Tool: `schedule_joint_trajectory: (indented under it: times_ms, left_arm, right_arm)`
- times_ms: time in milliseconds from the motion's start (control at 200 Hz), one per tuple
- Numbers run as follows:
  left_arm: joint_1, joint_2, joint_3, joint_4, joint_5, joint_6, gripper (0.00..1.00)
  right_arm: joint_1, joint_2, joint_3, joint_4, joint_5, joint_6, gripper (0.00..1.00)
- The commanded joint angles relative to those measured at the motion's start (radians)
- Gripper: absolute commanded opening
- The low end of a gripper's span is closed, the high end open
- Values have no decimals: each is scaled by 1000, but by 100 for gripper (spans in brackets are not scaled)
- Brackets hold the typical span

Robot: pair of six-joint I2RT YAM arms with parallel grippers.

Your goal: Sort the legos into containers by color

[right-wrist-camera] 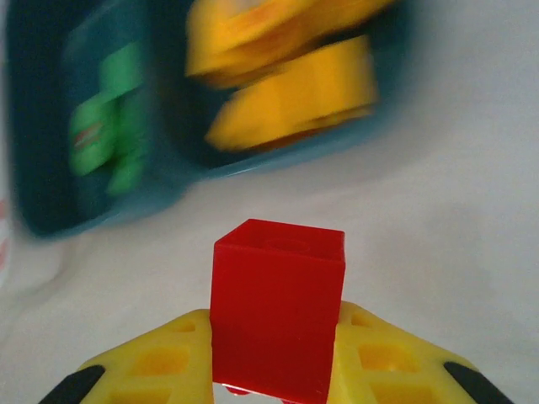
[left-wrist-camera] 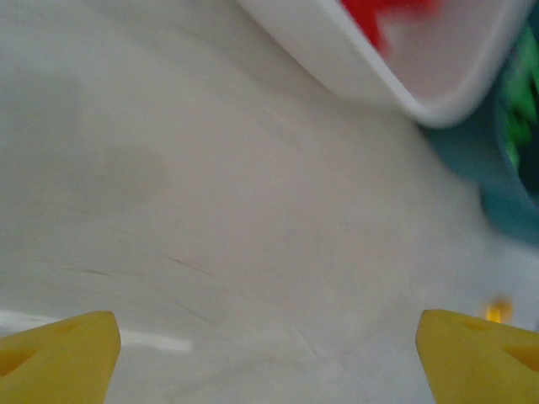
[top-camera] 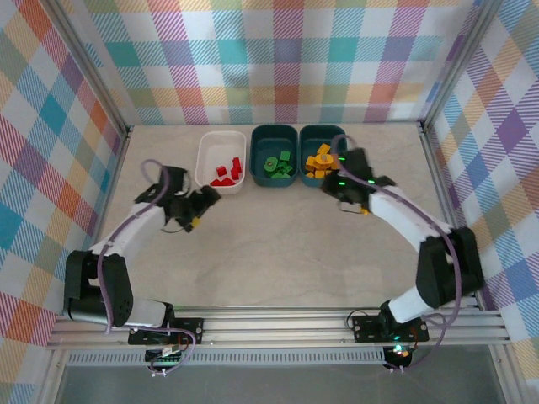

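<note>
Across the pale, stone-patterned counter [top-camera: 278, 252], seen from the overhead camera, three rounded-rectangular tubs line the far edge. A white plastic tub [top-camera: 200, 160] holds red bricks [top-camera: 227, 172]. Beside it, a middle dark teal tub [top-camera: 254, 151] holds green bricks [top-camera: 278, 164]. A right-hand dark teal tub [top-camera: 323, 129], set just beside the middle one, holds yellow-orange bricks [top-camera: 320, 160]. The left fingers [top-camera: 205, 199] sit near the white tub's near corner. The right fingers [top-camera: 334, 183] sit just in front of the right-hand tub. How wide either pair stands cannot be told from this height.

From the left wrist camera, the yellow left fingers [left-wrist-camera: 55, 349] are spread wide, one tip at each lower corner, with bare counter [left-wrist-camera: 210, 210] between them. The white plastic tub [left-wrist-camera: 370, 76] crosses the upper right, blurred, with red bricks [left-wrist-camera: 387, 17] inside. The middle dark teal tub [left-wrist-camera: 497, 194] and a smear of green bricks [left-wrist-camera: 518, 101] lie past it.

From the right wrist camera, the yellow right fingers [right-wrist-camera: 160, 362] pinch a red plastic brick [right-wrist-camera: 278, 316], cube-shaped and upright, above the counter [right-wrist-camera: 438, 219]. Ahead, blurred, the right-hand dark teal tub [right-wrist-camera: 278, 156] holds yellow-orange bricks [right-wrist-camera: 295, 93]. The middle dark teal tub [right-wrist-camera: 34, 168] to its left holds green bricks [right-wrist-camera: 105, 118].
</note>
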Motion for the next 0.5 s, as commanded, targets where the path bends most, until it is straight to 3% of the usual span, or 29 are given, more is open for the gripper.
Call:
schedule_joint_trajectory:
  times_ms: [0, 150, 360, 495]
  left_arm:
    - [112, -27, -78, -107, 65, -42, 91]
    - [150, -48, -131, -139, 103, -9, 91]
    - [149, -71, -200, -119, 147, 7, 91]
    - [150, -90, -233, -58, 186, -7, 91]
  right_arm:
    - [144, 159, 159, 74, -37, -18, 18]
    - [201, 407, 433, 95, -118, -51, 17]
    - [251, 736, 883, -87, -184, -132, 16]
    - [271, 826, 991, -105, -181, -109, 18]
